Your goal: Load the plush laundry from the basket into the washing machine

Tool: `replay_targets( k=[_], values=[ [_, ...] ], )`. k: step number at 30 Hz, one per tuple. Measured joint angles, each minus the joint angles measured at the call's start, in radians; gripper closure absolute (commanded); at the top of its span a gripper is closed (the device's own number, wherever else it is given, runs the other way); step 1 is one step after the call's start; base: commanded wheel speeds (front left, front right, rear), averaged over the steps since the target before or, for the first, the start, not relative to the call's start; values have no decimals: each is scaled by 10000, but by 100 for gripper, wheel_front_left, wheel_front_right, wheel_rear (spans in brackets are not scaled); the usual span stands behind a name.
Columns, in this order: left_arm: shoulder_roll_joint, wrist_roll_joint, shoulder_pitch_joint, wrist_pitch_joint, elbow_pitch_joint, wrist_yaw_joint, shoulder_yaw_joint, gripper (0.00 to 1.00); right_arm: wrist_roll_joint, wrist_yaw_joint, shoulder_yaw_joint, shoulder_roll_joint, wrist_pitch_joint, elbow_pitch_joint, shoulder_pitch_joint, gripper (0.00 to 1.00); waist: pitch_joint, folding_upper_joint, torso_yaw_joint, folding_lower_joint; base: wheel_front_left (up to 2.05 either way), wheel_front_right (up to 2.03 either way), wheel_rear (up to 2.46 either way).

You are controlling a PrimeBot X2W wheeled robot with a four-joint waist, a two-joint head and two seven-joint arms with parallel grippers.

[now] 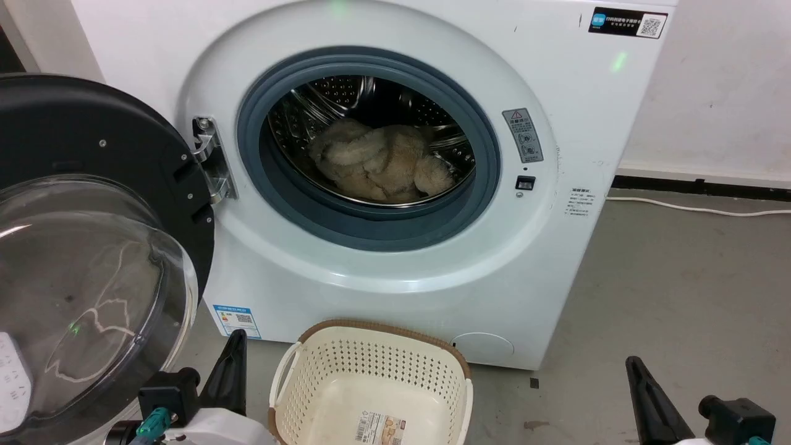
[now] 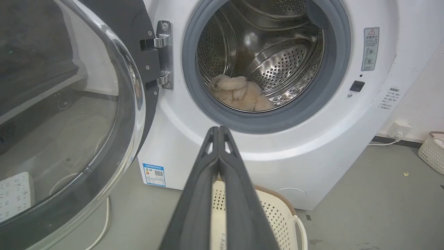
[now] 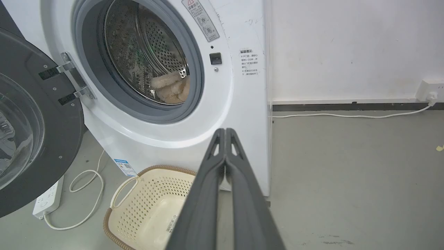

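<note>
The beige plush laundry (image 1: 383, 162) lies inside the steel drum of the white washing machine (image 1: 395, 272), whose door (image 1: 93, 247) stands swung open to the left. The plush laundry (image 2: 239, 93) also shows in the drum in the left wrist view, and a part of it (image 3: 170, 88) in the right wrist view. The cream basket (image 1: 315, 371) sits on the floor before the washer with just a label in its bottom. My left gripper (image 2: 219, 129) is shut and holds nothing, low at the left (image 1: 238, 337). My right gripper (image 3: 225, 130) is shut, with nothing in it, low at the right (image 1: 630, 361).
A white power strip (image 3: 48, 198) with a looping cable lies on the floor under the open door. A white cable (image 1: 698, 209) runs along the wall's base to the right. Another perforated basket (image 2: 432, 151) stands at the far right. Grey floor stretches right of the washer.
</note>
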Motion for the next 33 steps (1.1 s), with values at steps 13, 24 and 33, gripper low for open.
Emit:
replay_targets(
  k=[13,24,33],
  values=[
    [-146,401,-1,144,-94,-84,211,100,-240,0,23,0,161,-50,-152,100,72,0,-66,0,0,0,0],
    [-345,771,-2,259,-163,-136,374,100,-477,0,44,0,263,-100,-245,100,137,0,-126,0,0,0,0],
    [-454,1103,-5,368,-255,-221,527,100,-673,0,63,0,399,-151,-390,100,190,0,-176,0,0,0,0]
  ],
)
